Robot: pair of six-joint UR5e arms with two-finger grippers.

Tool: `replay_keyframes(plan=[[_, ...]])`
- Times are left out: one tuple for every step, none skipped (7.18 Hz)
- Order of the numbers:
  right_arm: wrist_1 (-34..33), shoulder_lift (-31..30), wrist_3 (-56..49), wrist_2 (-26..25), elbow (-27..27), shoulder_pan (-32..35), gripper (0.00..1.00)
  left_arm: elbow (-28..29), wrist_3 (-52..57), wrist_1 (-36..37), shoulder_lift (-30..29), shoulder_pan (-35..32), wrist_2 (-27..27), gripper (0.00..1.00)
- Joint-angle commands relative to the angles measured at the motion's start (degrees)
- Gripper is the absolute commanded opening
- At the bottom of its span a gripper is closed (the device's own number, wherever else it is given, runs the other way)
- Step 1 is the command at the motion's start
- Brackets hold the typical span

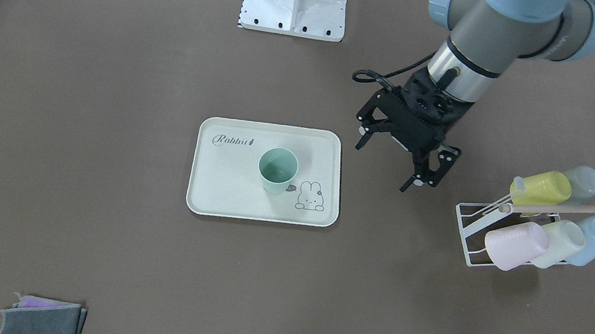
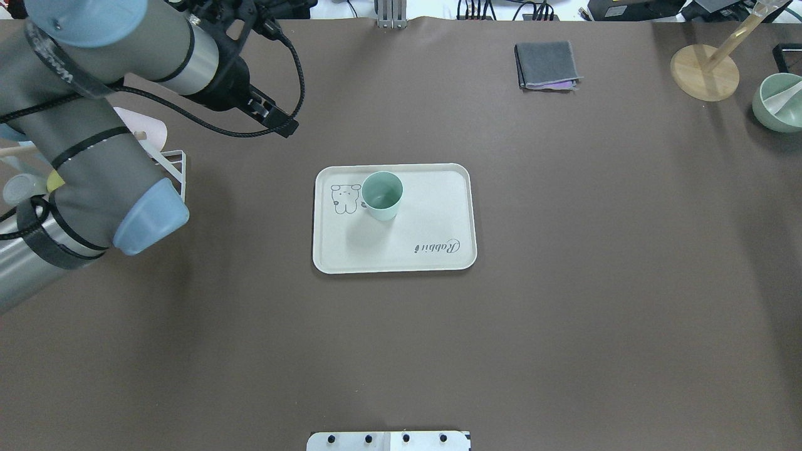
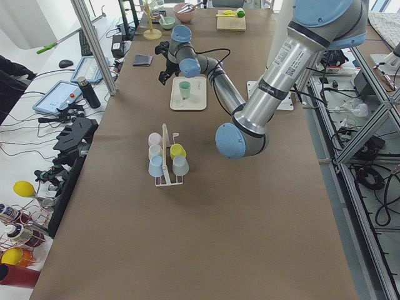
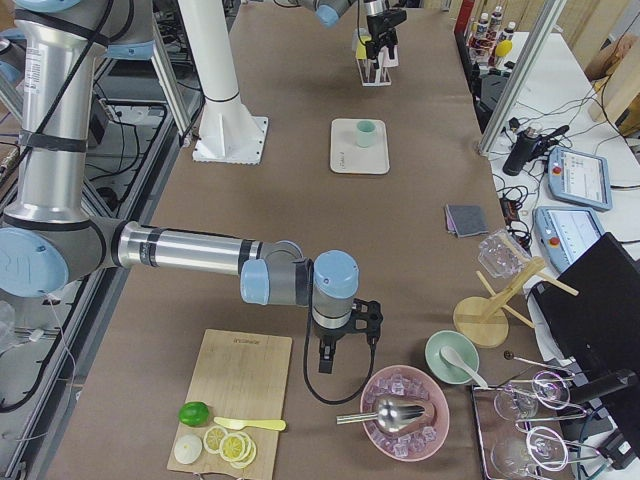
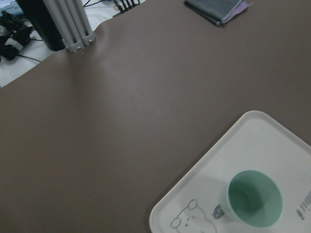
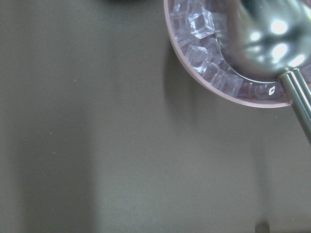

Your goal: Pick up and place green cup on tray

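The front-facing camera shows my left gripper (image 1: pixel 383 166) whole. Its two black fingers stand apart with nothing between them, hanging above the table to the left of the cream rectangular tray (image 1: pixel 220 193), between it and the white wire rack (image 1: pixel 468 232) of pastel cups lying on their sides. Overhead I get much of my left arm, its gripper and its looped cable. The small mint-green plastic cup (image 1: pixel 277 171), matte and handleless, stands upright on the tray, mouth up, just beside the bunny drawing in the tray's far-left part. My right gripper (image 4: pixel 326 362) shows only in the right-end view, well apart from all this, near a pink bowl of ice cubes (image 6: pixel 194 53) and a shiny steel scoop (image 6: pixel 262 34); its fingers are wide apart. The table (image 2: pixel 564 313) is covered in dull brown sheet, and a folded grey cloth (image 2: pixel 546 62) lies near its far edge. Benches with tablets (image 3: pixel 62 94) and cables line the far side.
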Motion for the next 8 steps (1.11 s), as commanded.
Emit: replay_keyframes(plan=[[0.01, -0.06, 0.0, -0.1, 0.0, 0.0, 1.0, 0.04, 8.32, 4.17, 3.91, -8.42, -7.99, 0.98], [0.01, -0.06, 0.0, -0.01, 0.0, 0.0, 1.0, 0.04, 14.05, 4.43, 6.02, -12.55, -8.19, 0.98], [0.01, -0.06, 0.0, -0.01, 0.0, 0.0, 1.0, 0.04, 14.71, 6.44, 9.08, -17.29, -11.41, 0.98], [0.01, -0.06, 0.0, -0.01, 0.0, 0.0, 1.0, 0.22, 14.72, 8.89, 12.94, -21.08, -15.09, 0.99], [0.01, -0.06, 0.0, -0.01, 0.0, 0.0, 1.0, 0.22, 14.81, 10.05, 16.2, -25.99, -17.48, 0.99], [0.01, -0.06, 0.0, -0.01, 0.0, 0.0, 1.0, 0.3, 14.81, 10.06, 21.72, -31.17, -24.29, 0.99], [0.01, -0.06, 0.0, 0.07, 0.0, 0.0, 1.0, 1.7, 14.81, 10.06, 25.69, -36.01, -31.58, 0.99], [0.01, -0.06, 0.0, 0.07, 0.0, 0.0, 1.0, 3.63, 18.29, 9.63, 30.08, -39.28, -33.65, 0.99]])
